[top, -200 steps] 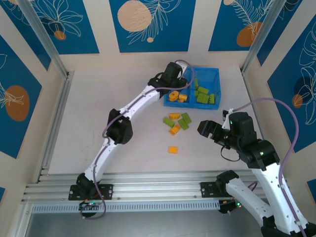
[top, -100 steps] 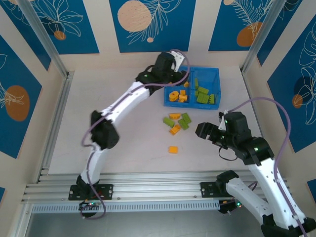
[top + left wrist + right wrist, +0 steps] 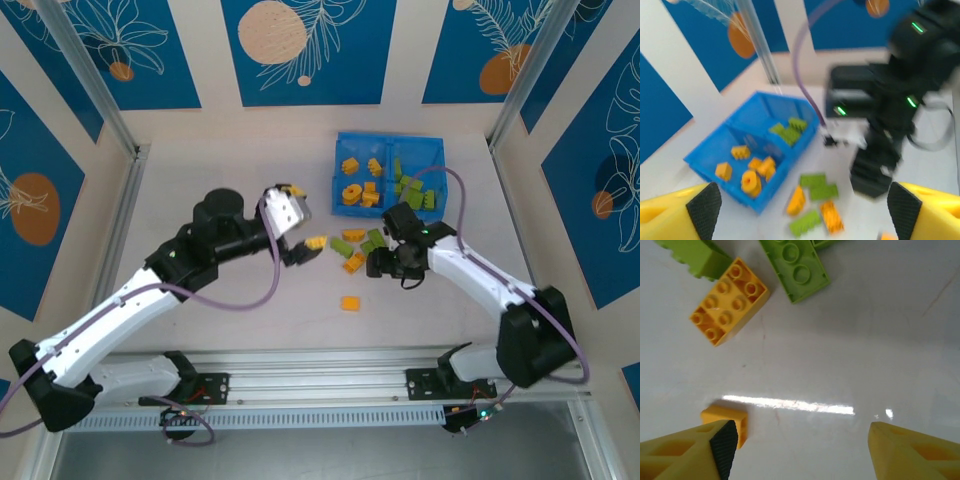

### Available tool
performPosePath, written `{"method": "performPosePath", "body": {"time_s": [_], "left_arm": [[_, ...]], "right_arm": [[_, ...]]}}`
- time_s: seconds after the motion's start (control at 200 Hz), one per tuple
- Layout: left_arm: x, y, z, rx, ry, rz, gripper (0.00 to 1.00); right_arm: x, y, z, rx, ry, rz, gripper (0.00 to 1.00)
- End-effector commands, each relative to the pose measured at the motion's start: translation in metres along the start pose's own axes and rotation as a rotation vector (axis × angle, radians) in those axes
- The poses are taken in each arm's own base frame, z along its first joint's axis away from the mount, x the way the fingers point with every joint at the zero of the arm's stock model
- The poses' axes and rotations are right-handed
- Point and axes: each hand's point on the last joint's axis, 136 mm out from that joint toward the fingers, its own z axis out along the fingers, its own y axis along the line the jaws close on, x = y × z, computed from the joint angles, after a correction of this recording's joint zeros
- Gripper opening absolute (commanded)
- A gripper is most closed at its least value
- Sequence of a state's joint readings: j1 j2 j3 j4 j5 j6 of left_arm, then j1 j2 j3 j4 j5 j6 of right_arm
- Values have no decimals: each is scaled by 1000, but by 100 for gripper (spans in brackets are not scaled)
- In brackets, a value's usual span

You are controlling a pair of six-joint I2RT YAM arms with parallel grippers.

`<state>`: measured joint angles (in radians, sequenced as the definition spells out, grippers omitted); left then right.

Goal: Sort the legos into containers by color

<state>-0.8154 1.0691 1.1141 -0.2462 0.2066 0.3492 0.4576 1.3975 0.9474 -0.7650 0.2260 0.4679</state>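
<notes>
Reach favours our right gripper (image 3: 800, 440), open and empty over the loose legos (image 3: 353, 236) just this side of the blue tray (image 3: 400, 138), an orange brick (image 3: 730, 301) slanting ahead; our left gripper (image 3: 305, 240), also open, hangs slightly farther off.

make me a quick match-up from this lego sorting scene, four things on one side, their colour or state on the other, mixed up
Things:
1. tray
2. lone brick nearest the arm bases
3. bricks in the tray's right compartment
4. left gripper

Colour or state:
a. lime green
b. open, holding nothing
c. bright blue
d. orange-yellow

Pairs: 1-c, 2-d, 3-a, 4-b
</notes>
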Motion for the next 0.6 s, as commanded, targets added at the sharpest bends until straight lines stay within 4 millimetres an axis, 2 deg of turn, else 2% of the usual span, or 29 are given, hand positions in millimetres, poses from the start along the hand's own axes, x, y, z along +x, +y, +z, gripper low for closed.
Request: {"method": "performPosePath", "body": {"time_s": [0.0,0.115,0.21,0.37,0.59], "left_arm": [[36,-38,-18,142,66,162,96],[57,-52,-31,161,80,170,100],[64,-57,-35,164,66,163,100],[64,-53,-34,141,70,167,100],[63,-51,-33,129,65,175,100]], "right_arm": [[-29,1,12,66,-40,-74,68],[-37,1,37,110,10,-101,65],[-43,1,50,123,26,-101,66],[-52,-1,70,145,48,-110,66],[-60,3,88,127,67,-120,61]]}}
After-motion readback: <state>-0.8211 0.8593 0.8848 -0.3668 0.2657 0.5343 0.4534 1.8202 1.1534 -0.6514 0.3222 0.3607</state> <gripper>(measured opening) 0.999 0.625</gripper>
